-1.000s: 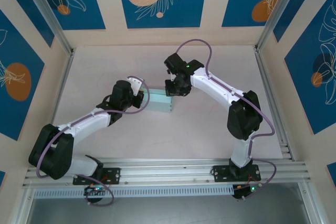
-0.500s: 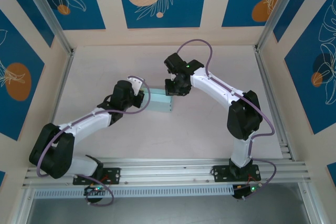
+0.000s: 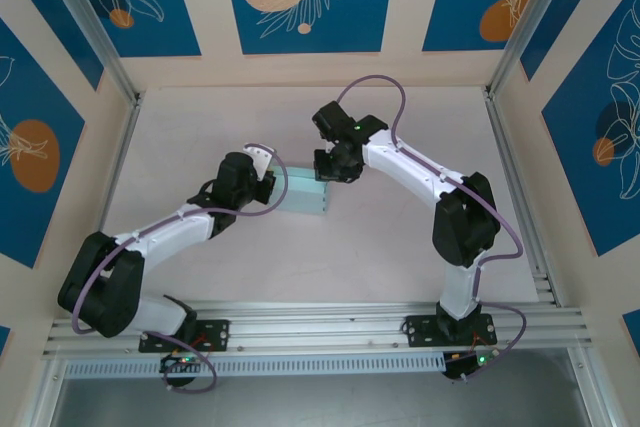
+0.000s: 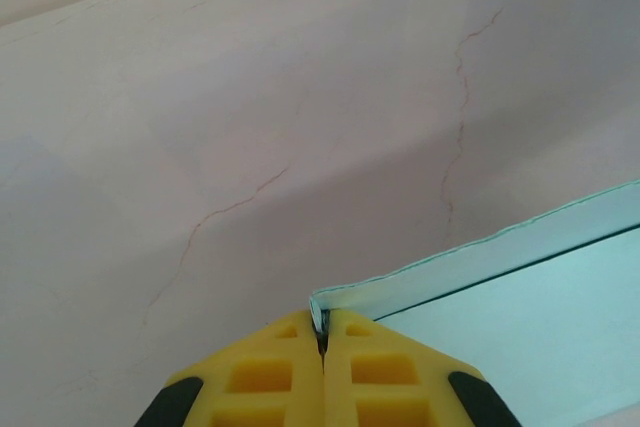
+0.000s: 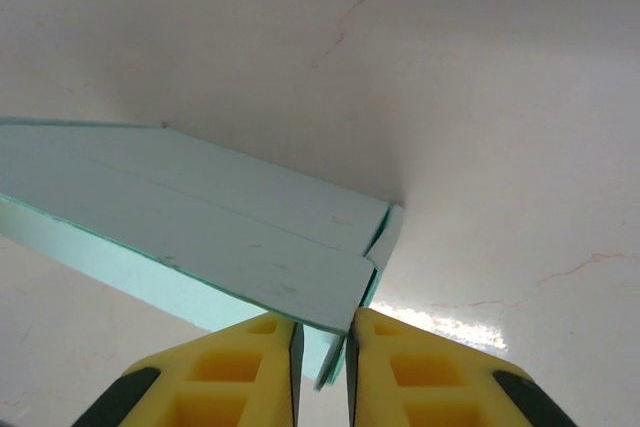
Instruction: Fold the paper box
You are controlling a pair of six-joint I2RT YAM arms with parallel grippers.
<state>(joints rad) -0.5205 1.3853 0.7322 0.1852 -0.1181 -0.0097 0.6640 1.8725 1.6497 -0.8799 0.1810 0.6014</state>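
Nearest the arm bases, the left gripper (image 3: 272,187) reaches in from the left to the paper box (image 3: 305,193), which lies about the middle of the table (image 3: 330,257), well away from every edge. In its wrist view the left gripper (image 4: 323,324) has its yellow pads pressed fully together, with the corner lip of the pale blue paper box (image 4: 520,317) nipped between them. I take that as an anchor: one side is pinned so the thin card cannot slide or spring open while the other side is worked.

Beyond the box, the right gripper (image 3: 327,178) comes down onto its far right corner. Close up, the right gripper (image 5: 322,335) has its jaws only a sliver apart, straddling the end flap (image 5: 383,237) where it hangs off the folded panels. The card seems to sit against one pad with a dark gap on the other side; whether it is actually pinched, I cannot tell. It looks placed there to tuck that flap in.
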